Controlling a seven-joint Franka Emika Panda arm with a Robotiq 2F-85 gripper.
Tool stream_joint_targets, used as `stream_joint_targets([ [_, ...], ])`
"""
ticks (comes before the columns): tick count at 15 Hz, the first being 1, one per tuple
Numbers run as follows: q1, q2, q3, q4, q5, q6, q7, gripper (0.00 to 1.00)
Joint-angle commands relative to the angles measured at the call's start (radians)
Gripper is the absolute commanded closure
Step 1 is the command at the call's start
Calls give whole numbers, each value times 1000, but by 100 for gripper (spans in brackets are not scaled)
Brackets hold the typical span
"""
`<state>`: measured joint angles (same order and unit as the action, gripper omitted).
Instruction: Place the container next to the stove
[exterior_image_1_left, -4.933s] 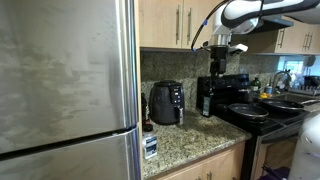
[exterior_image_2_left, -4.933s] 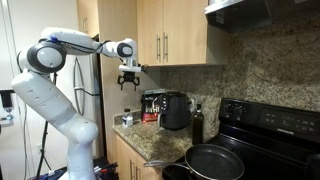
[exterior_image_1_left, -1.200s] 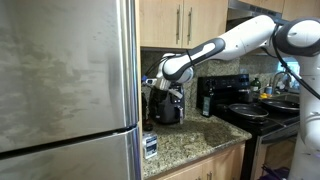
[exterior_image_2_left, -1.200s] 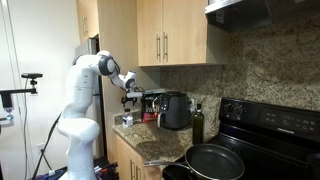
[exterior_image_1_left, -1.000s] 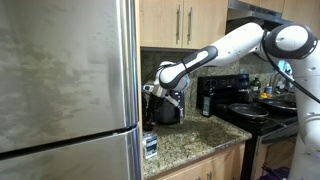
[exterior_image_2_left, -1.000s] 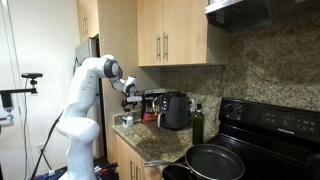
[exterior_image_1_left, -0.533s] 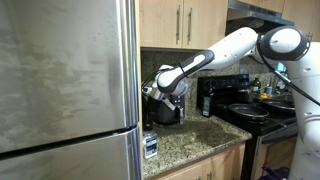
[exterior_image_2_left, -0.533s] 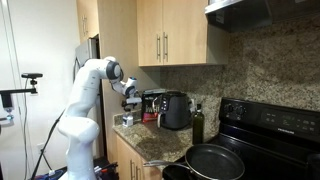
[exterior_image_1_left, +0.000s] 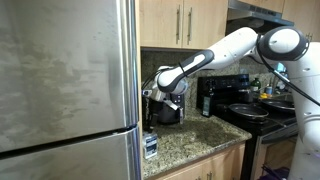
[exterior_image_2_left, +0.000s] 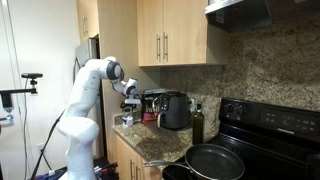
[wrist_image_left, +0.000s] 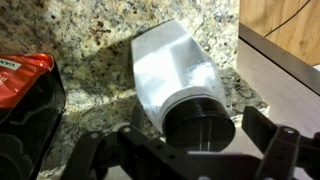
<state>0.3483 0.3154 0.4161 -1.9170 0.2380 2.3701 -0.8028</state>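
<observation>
The container (wrist_image_left: 172, 68) is a whitish translucent jar with a black lid (wrist_image_left: 200, 122). It stands on the granite counter in the wrist view, with the lid towards the camera. My gripper (wrist_image_left: 190, 145) is open, with one finger on each side of the lid and a gap to each. In both exterior views my gripper (exterior_image_1_left: 152, 96) (exterior_image_2_left: 129, 101) hangs low over the counter end by the fridge. The stove (exterior_image_1_left: 262, 112) (exterior_image_2_left: 268, 128), with dark pans on it, stands at the far end of the counter, well away from my gripper.
A black air fryer (exterior_image_1_left: 167, 104) (exterior_image_2_left: 176, 110) and a dark bottle (exterior_image_1_left: 205, 98) (exterior_image_2_left: 197, 124) stand between my gripper and the stove. A red packet (wrist_image_left: 24, 86) lies beside the jar. The steel fridge (exterior_image_1_left: 65, 90) flanks the counter. A cabinet edge (wrist_image_left: 285, 60) is close by.
The arm swung from above the stove side down to the counter end by the fridge. Over the last second the gripper has sunk slightly lower and stayed open.
</observation>
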Motion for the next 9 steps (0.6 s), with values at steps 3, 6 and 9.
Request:
stream_joint_targets([
  [3,-30,24,17,19,-3,-20,-30,33],
  [6,-36,25,18,24,-4,-1,-57,55],
  [9,-35,26,15,24,-15,21,-81,67],
])
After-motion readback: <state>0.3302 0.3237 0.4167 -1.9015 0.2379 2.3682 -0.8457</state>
